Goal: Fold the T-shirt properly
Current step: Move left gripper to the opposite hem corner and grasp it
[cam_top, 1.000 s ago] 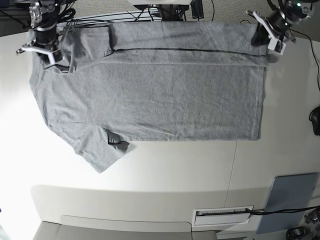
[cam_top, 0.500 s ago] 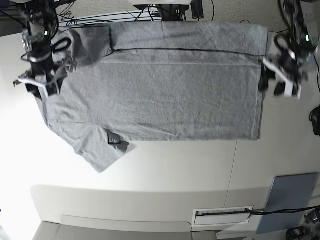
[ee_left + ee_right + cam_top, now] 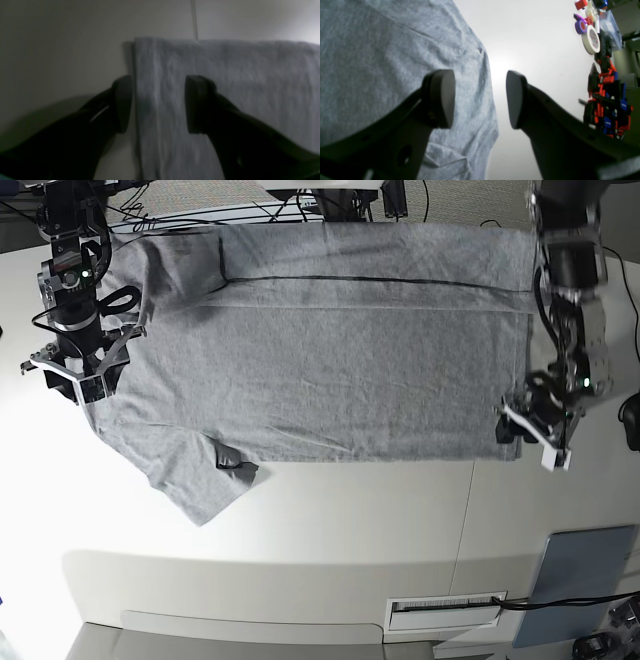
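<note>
The grey T-shirt lies flat on the white counter, its far long edge already folded inward. The step in hand seems to be the second lengthwise fold. The left claw is open astride the hem corner, and the right claw is open over the shoulder edge. Next, both claws should descend and pinch the cloth evenly.

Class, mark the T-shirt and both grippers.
T-shirt [image 3: 330, 370], base view, middle of the body.
Left gripper [image 3: 531, 434], base view, between its fingertips.
Right gripper [image 3: 70, 381], base view, between its fingertips.
</note>
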Robot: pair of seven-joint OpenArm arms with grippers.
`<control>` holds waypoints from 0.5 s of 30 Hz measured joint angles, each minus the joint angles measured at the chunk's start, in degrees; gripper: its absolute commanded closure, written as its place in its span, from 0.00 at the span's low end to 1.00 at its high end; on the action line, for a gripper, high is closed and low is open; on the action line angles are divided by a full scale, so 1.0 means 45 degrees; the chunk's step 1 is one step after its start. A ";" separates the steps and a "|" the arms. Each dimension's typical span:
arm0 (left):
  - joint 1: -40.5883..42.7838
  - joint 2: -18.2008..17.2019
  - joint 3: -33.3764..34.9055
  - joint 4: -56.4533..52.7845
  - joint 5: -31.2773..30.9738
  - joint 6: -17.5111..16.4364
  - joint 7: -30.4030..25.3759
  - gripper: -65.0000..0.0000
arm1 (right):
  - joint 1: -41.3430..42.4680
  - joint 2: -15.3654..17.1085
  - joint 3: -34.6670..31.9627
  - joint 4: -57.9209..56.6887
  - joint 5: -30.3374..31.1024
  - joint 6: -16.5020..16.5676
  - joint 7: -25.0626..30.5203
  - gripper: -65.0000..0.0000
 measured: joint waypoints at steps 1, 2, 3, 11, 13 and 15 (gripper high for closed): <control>-0.0413 -0.0015 0.0034 -0.0505 -0.0029 0.0005 -0.0029 0.47 | 0.0000 -0.0005 0.0000 0.0000 0.0015 0.0005 0.0000 0.51; -0.0797 -0.0034 0.0049 -0.0918 -0.0029 0.0000 -0.0049 0.47 | 0.0000 0.0000 0.0000 0.0000 0.0015 0.0010 0.0005 0.51; -0.1088 -0.0063 0.0044 -0.1253 0.0078 -0.0121 -0.0102 0.47 | 0.0000 -0.0005 0.0000 0.0000 0.0005 0.0005 0.0000 0.51; -0.2089 -0.0063 0.0049 -0.2997 0.1185 -0.0277 -0.0087 0.47 | 0.0000 -0.0005 0.0000 0.0000 0.0010 0.0005 0.0000 0.51; -0.2074 -0.0053 0.0049 -0.3215 0.1190 -0.0486 -0.0219 0.47 | 0.0000 0.0000 0.0000 0.0000 0.0005 0.0005 0.0005 0.51; -0.2127 -0.0063 0.0034 -0.3395 0.1195 -0.1035 -0.0233 0.47 | 0.0000 -0.0005 0.0000 0.0000 0.0005 0.0005 0.0112 0.51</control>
